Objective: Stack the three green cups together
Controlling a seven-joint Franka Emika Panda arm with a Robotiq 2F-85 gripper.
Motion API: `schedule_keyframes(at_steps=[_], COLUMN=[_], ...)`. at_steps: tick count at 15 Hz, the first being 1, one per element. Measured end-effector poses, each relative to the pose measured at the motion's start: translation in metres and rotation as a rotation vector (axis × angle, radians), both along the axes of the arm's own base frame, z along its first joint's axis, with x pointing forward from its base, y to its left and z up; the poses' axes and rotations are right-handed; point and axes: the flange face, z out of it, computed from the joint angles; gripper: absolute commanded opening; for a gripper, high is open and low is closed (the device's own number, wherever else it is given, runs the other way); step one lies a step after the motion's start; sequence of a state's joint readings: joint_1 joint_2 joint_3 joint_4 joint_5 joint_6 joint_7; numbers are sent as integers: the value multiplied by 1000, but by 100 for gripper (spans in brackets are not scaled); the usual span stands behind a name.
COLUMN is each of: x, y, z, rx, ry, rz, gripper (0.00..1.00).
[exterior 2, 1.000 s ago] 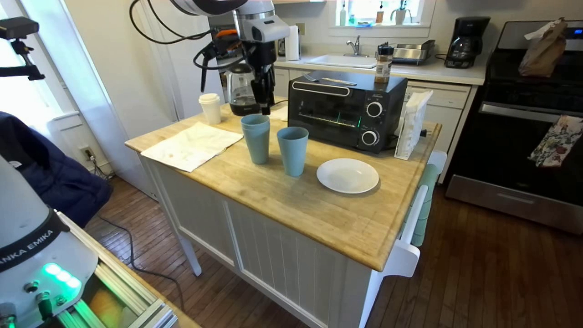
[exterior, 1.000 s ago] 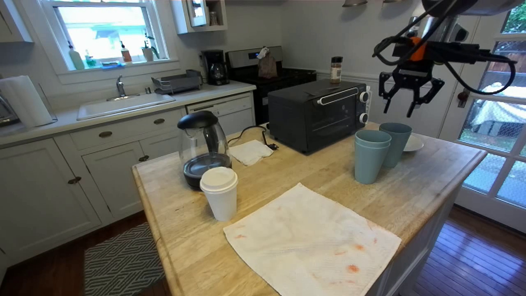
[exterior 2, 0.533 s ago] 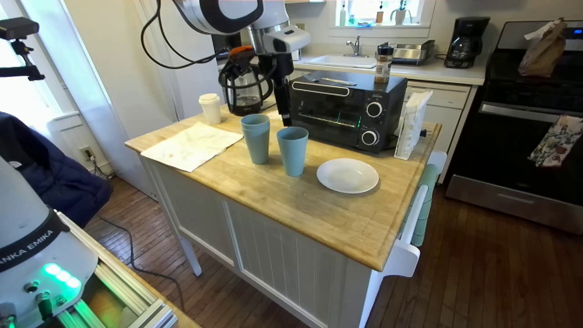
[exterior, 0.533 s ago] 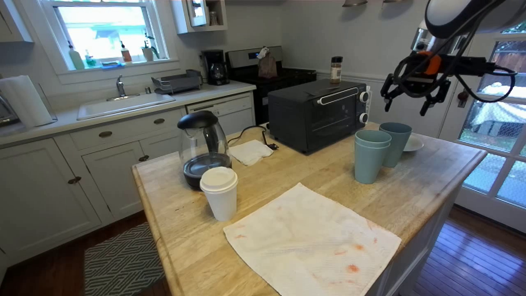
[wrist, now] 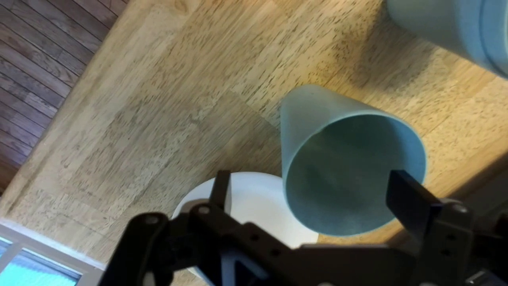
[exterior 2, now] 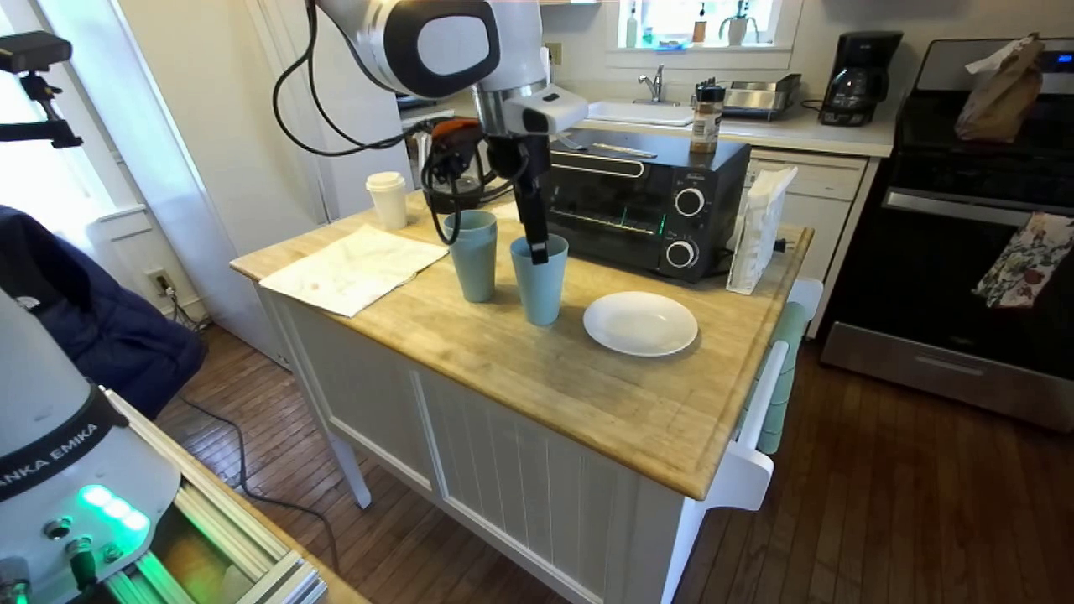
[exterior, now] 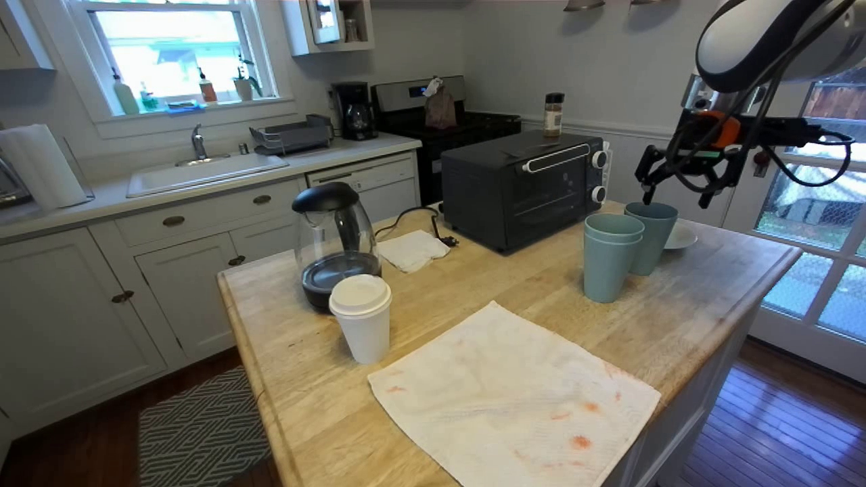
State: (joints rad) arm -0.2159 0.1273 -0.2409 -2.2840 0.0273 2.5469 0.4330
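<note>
Two of the green cups stand nested as a stack (exterior: pixel 609 270). The stack is upright on the wooden table and also shows in an exterior view (exterior 2: pixel 477 264) and at the wrist view's upper right (wrist: pixel 448 28). The third green cup (exterior: pixel 657 247) stands upright and alone beside it; it shows too in the wrist view (wrist: pixel 309 107). My gripper (wrist: pixel 310 174) is open and empty, low over the single cup's mouth. In the wrist view one finger (wrist: pixel 410 198) overlaps the cup's mouth and the other is over the plate. In an exterior view the gripper (exterior 2: pixel 539 254) overlaps the cup's rim.
A white plate (exterior 2: pixel 639 324) lies close to the single cup. A black toaster oven (exterior: pixel 521 189) with a spice jar (exterior: pixel 553 115) on top stands behind. A glass kettle (exterior: pixel 333 250), a lidded white cup (exterior: pixel 362 318) and a cloth (exterior: pixel 514 399) are on the table.
My gripper has come down and across, away from the stack's side, to the single green cup's rim. It has stayed open. The cups have not moved.
</note>
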Motion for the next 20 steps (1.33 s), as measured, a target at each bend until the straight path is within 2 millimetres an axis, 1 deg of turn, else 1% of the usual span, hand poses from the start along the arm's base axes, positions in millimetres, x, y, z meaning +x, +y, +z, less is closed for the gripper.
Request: schedule_keyframes(at_steps=[2,7,11,12,18,20], x=[-2,-3,-3,-3,0,1], y=[-1,-1,-2,-2,-7,-9], z=[-9,-26,-29,-29,-23,-17], rx=[12,42,53,54,49,51], ry=[12,29,18,13,-19,-35], rz=[8,8,-8,-11,-28,-37], gripper=[65,29,2,0,1,1])
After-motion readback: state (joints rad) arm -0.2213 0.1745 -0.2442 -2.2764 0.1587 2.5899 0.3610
